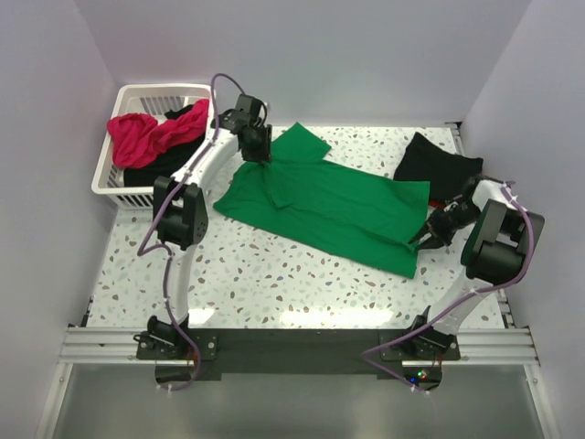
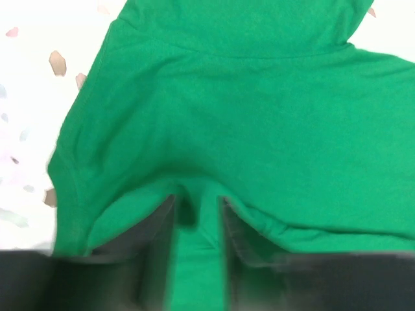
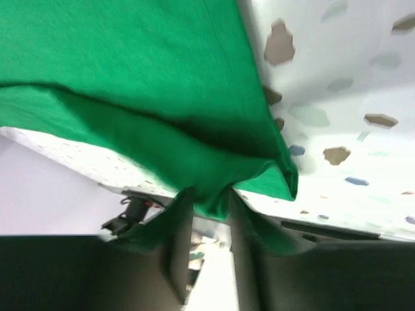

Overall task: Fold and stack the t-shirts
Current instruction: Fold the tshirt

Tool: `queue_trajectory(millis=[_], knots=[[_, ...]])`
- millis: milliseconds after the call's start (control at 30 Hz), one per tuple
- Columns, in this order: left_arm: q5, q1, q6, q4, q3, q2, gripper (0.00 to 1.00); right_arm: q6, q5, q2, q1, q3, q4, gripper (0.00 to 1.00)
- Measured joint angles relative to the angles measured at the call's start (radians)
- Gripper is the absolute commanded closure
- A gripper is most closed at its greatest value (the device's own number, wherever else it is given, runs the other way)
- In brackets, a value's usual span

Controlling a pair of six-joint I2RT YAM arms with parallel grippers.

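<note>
Top external view has my bright green short-sleeved cloth t-shirt spread slantwise across the speckled white table. It reaches from my left gripper at its far left end to my right gripper at its near right corner. In the left wrist view my fingers are opening around a narrow fold of the green cloth, which runs down between them while the rest fans out ahead over the tabletop. In the right wrist view the other pair of fingers is opening at the shirt's hemmed corner, and the cloth drapes away from them in folds. A black cloth t-shirt lies just beyond my right gripper, near the green shirt's edge; I cannot tell whether the two touch. Well to the left, beside my left arm, a white slatted plastic basket holds magenta-pink cloth and black cloth.
</note>
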Motion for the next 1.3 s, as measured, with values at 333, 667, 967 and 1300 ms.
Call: queue_trajectory(millis=[333,667,967,1300], knots=[[-0.024,0.000,-0.014,0.117,-0.092,-0.056,0.25,0.021,0.071,-0.034,-0.001,0.101,0.046,0.30],[-0.033,0.000,-0.012,0.195,-0.532,-0.363,0.18,0.025,0.095,-0.326,0.098,-0.076,0.143,0.31],[-0.051,0.002,-0.002,0.227,-0.686,-0.367,0.17,0.052,0.085,-0.243,0.229,-0.220,0.219,0.31],[-0.063,0.004,-0.011,0.396,-0.866,-0.364,0.17,0.045,0.140,-0.099,0.228,-0.236,0.229,0.31]])
